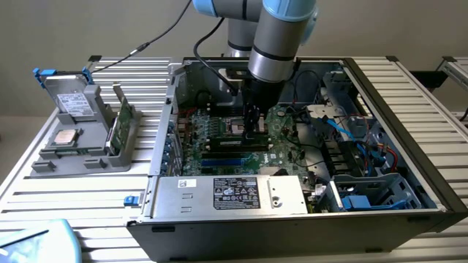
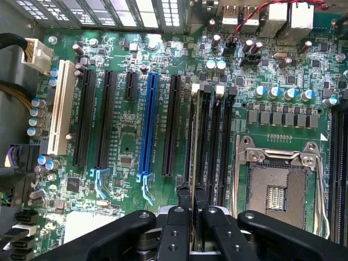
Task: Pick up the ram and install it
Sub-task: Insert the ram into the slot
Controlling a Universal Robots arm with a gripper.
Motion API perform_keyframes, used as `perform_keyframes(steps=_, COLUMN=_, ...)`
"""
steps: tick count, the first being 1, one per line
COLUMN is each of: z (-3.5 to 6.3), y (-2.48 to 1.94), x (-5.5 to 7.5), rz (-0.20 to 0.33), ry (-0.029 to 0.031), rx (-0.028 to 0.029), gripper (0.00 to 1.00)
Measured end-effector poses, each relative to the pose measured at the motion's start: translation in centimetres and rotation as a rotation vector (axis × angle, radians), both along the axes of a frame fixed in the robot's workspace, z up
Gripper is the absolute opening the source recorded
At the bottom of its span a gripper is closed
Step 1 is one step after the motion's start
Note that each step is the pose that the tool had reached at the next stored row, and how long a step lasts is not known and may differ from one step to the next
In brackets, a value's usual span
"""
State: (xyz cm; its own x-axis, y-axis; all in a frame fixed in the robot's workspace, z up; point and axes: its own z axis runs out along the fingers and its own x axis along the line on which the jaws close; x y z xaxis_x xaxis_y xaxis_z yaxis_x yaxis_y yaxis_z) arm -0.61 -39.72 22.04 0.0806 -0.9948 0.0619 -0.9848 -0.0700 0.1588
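Here, tool (image 2: 192,189) grips ram (image 2: 194,136) over slatted table (image 1: 87,189), beige wall (image 1: 87,27) behind.

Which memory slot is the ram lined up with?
The outermost memory slot, farthest from the CPU socket and beside the black expansion slot. The ram, held edge-on in the gripper, stands over it.

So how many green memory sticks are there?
1: the stick in the gripper over the motherboard. Others may be hidden.
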Motion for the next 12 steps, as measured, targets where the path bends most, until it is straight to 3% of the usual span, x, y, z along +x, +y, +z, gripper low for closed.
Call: perform_keyframes(steps=12, z=-0.15, y=0.01, x=-0.07, rz=0.000, ry=-0.0014, rx=0.0000, gripper=0.14)
